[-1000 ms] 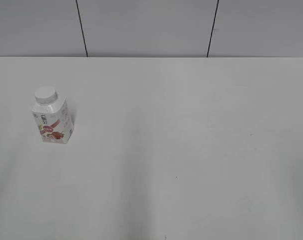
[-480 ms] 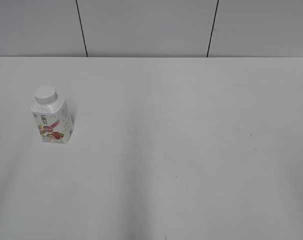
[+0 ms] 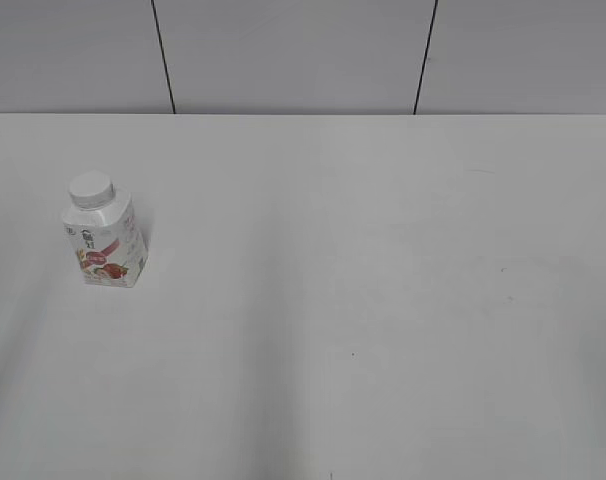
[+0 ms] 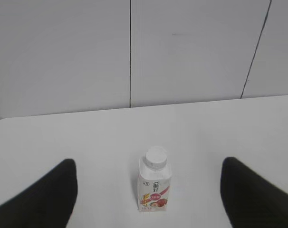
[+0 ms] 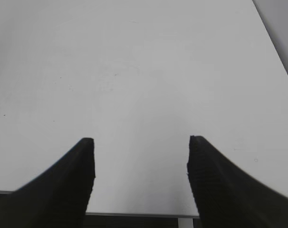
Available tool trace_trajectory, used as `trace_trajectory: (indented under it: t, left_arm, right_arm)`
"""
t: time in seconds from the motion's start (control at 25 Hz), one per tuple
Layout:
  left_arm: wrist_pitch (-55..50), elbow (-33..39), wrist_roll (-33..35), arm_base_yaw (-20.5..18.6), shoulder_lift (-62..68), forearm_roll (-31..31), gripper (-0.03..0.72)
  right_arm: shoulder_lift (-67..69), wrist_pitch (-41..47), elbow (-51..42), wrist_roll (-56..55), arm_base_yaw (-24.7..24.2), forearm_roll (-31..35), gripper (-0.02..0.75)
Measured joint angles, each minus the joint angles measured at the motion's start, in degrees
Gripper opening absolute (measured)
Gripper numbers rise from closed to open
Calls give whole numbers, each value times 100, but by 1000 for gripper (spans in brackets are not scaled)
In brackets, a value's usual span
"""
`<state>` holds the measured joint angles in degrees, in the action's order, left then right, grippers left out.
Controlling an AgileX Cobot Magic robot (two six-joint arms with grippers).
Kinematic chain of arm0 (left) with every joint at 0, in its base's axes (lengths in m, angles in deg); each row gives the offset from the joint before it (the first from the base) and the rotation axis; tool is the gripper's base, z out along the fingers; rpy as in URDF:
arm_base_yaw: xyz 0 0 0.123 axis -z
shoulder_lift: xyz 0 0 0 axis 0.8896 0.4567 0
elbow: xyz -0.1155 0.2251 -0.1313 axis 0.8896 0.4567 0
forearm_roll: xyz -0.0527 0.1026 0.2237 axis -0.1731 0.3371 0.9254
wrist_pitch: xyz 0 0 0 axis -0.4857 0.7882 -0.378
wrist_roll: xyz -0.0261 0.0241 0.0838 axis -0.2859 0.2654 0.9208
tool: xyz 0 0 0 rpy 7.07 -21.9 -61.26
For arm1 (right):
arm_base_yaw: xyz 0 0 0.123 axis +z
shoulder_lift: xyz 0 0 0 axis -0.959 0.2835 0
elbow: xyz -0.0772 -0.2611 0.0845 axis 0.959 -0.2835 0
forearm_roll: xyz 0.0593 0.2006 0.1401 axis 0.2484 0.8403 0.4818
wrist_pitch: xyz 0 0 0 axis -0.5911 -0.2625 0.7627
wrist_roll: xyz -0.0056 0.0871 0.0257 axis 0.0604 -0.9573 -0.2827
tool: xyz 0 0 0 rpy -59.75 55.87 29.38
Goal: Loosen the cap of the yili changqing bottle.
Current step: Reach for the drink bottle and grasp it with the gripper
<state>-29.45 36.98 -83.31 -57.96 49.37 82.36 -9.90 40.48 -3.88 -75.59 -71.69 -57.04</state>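
Only the left gripper moved | yili changqing bottle point(image 3: 107, 245) upright, cap point(image 3: 90, 189) on (contents unseen) | both fingers point(image 4: 44, 192) point(image 5: 68, 183) spread, empty

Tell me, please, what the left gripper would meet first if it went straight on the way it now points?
Most likely the grey wall behind the table, passing above the bottle, which stands upright, cap on. How far ahead it stands is unclear.
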Motion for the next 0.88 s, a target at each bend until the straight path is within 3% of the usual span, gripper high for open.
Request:
trace_trajectory:
  t: [0.48, 0.88]
  left_arm:
    - [1517, 0, 10, 0, 1117, 31, 562]
    - [2159, 10, 11, 0, 2081, 473, 562]
  right_arm:
    - [0, 0, 0, 0, 0, 0, 491]
    - [0, 0, 0, 0, 0, 0, 491]
